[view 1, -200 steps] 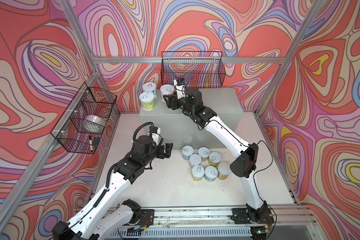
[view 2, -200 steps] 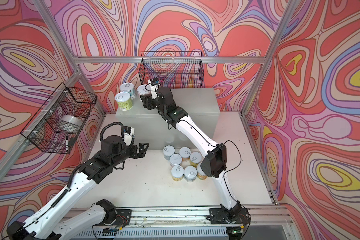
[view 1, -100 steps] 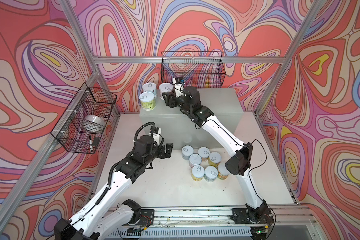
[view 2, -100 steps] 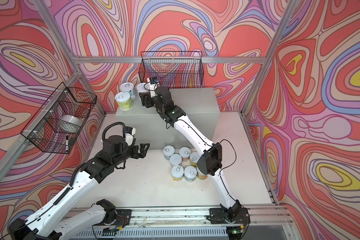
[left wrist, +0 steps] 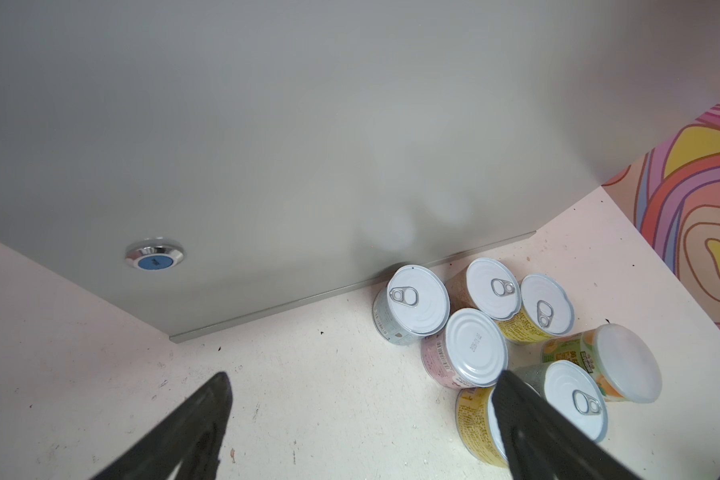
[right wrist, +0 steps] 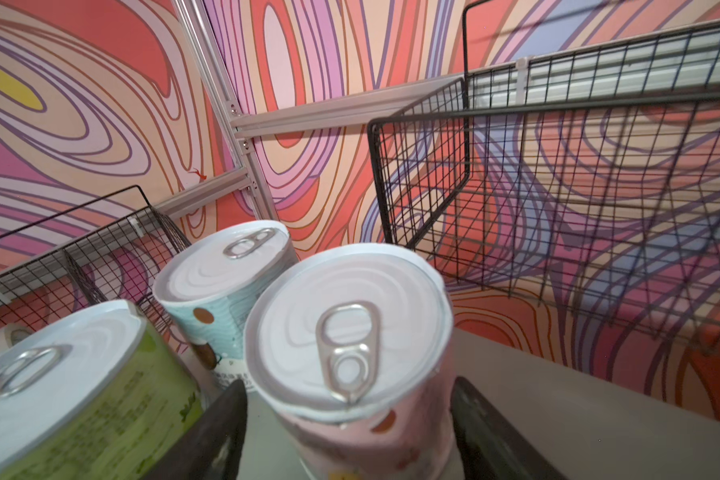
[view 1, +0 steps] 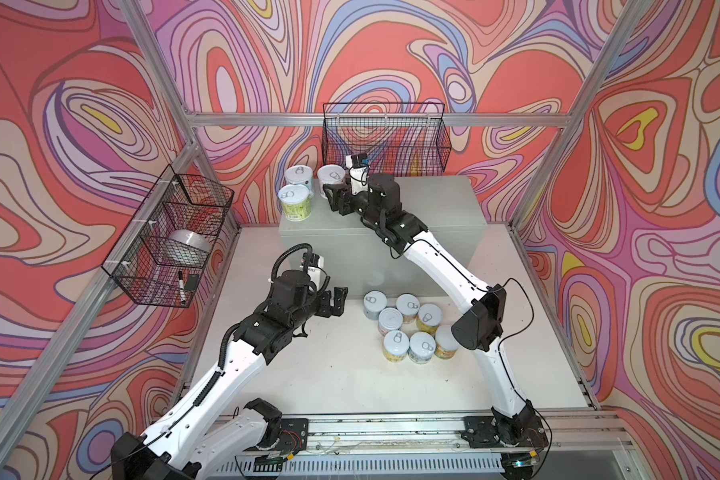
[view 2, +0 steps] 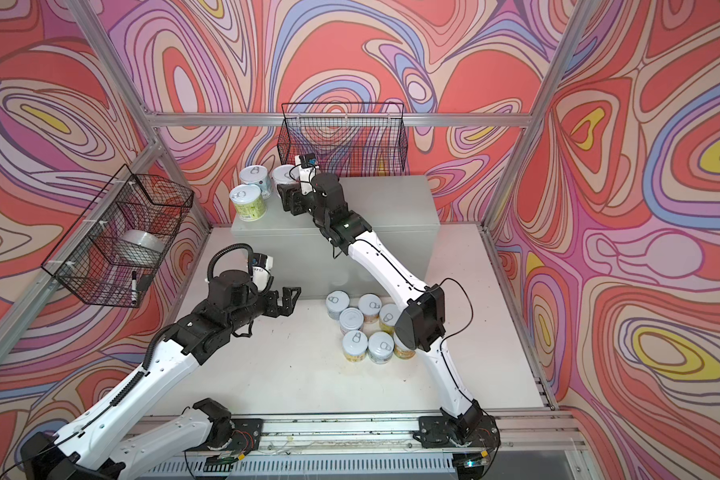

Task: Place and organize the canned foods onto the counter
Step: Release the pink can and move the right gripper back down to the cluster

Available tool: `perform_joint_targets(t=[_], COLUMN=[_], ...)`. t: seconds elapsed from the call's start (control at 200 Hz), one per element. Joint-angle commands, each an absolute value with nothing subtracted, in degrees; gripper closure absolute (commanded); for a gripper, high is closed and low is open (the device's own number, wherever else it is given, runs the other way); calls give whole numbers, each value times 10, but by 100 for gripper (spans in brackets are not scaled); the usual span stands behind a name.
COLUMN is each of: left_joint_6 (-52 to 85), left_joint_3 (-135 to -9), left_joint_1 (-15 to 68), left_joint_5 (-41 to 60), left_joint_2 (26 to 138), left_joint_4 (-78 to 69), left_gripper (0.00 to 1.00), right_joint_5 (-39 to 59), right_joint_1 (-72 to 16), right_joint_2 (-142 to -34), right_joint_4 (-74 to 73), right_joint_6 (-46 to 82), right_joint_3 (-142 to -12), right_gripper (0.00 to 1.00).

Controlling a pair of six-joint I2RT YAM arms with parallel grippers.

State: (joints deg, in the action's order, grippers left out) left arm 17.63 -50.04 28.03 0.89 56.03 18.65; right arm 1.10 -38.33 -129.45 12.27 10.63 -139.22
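**Open left hand (view 1: 338, 302) nearest the waiting cans (view 1: 408, 307)**

The left hand, jaws wide and empty, hovers over the white lower worktop (view 1: 308, 374). Just to its right, seven cans stand upright at the foot of the grey cabinet worktop (view 1: 433, 199). Up there, the right hand (view 1: 336, 200) loosely straddles a pink can (view 1: 331, 176), a gap showing, beside two placed cans (view 1: 296, 201).

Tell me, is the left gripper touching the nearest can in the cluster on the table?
Apart. Both top views show bare tabletop between the left gripper and the nearest can.
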Motion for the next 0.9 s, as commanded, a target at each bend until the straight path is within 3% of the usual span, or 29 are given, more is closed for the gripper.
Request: perform_joint_targets(t=[0.0, 0.22, 0.406, 0.641, 0.896], left_joint_6=[179, 178, 167, 162, 168], left_joint_3=[-491, -448, -356, -269, -226], left_joint_1=[277, 309, 408, 478, 520], left_joint_5=[2, -33, -109, -74, -45], left_joint_2=[565, 569, 579, 605, 632], left_joint_4=[160, 119, -1, -105, -159], left_gripper=[0, 0, 0, 0, 0], right_joint_5=[5, -1, -33, -168, -229], right_joint_1=[-380, -379, -395, -442, -451], right_joint_2=[-1253, -1125, -973, -802, -679], right_joint_4=[161, 145, 159, 193, 228], right_joint_6=[97, 79, 53, 92, 188], right_joint_3=[-1348, -1250, -1110, -886, -714], right_gripper=[15, 12, 14, 13, 8])
